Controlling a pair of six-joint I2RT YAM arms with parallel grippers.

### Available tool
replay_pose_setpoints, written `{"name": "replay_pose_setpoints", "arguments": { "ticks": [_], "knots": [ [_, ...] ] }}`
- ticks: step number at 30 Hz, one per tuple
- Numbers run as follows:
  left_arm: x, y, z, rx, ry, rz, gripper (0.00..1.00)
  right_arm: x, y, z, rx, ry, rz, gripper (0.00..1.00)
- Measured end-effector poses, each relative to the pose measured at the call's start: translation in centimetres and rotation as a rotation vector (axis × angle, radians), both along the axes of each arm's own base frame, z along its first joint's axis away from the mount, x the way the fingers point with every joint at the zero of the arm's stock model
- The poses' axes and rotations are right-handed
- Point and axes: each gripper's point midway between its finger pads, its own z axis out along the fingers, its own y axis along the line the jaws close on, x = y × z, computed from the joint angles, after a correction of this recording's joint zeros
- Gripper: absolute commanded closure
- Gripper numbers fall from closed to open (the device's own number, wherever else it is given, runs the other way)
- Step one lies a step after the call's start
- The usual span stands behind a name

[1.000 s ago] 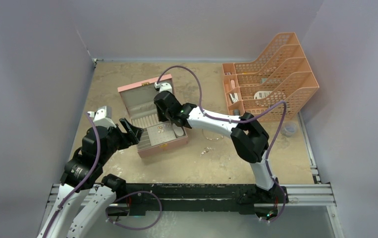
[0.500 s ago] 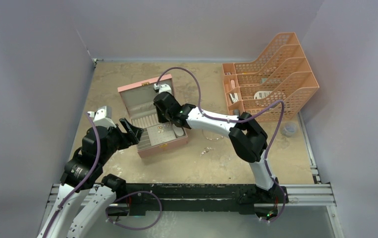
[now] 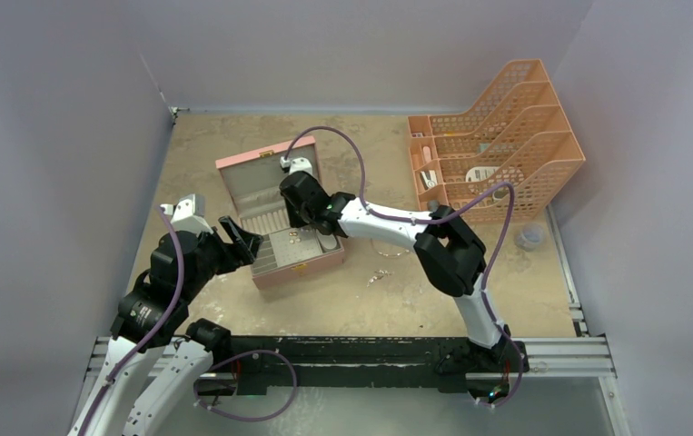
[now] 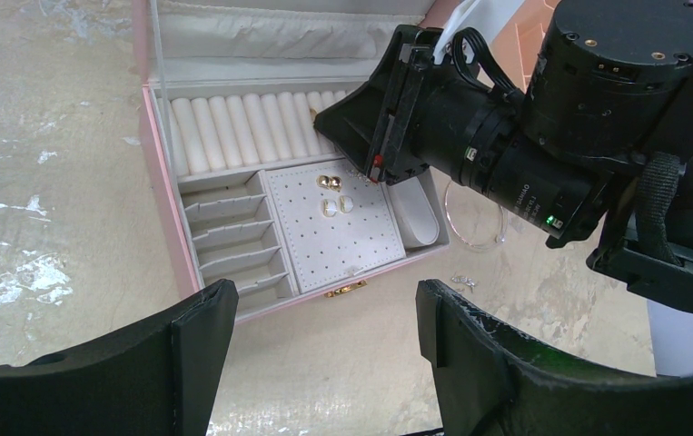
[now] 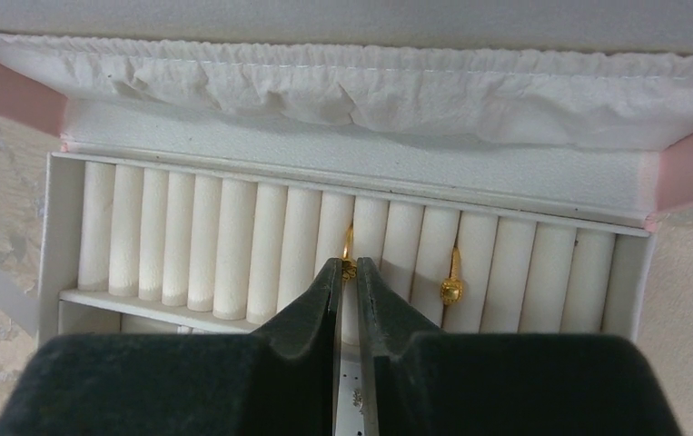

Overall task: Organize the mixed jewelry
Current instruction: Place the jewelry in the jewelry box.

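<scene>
Since a second ago my right arm has sunk slightly over the open pink rectangular box with grey lining [image 3: 301, 270], and its jaws have narrowed; my left arm has not stirred.

I judge I am seating a small gold ring [image 5: 349, 254] in the row of pale padded rolls [image 5: 233, 236]. A second gold ring [image 5: 451, 282] sits in a slot to its right. My right gripper [image 5: 344, 272] is drawn almost together at that ring; I cannot tell whether it pinches it.

Next I probably need a gentle let-go and a straight lift, then the thin wire hoop [image 4: 470, 245] and silvery chain-like piece [image 4: 460, 282] lying right of the box.

My right arm reaches leftward, its wrist tipped down. My left gripper [image 4: 322, 295] hangs spread wide, empty, at the box's lower left.
</scene>
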Motion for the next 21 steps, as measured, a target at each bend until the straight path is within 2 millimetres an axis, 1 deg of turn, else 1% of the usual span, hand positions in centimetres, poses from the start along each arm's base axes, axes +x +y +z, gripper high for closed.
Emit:
{"name": "replay_pose_setpoints", "arguments": {
  "ticks": [15,21],
  "knots": [
    [0.02,-0.01,-0.04,0.001,0.002,0.0,0.28,0.73,0.4,-0.03,0.002,-0.015,-0.017,0.88],
    [0.02,-0.01,-0.04,0.001,0.002,0.0,0.28,0.78,0.41,-0.01,0.009,-0.011,-0.024,0.83]
  ]
}}
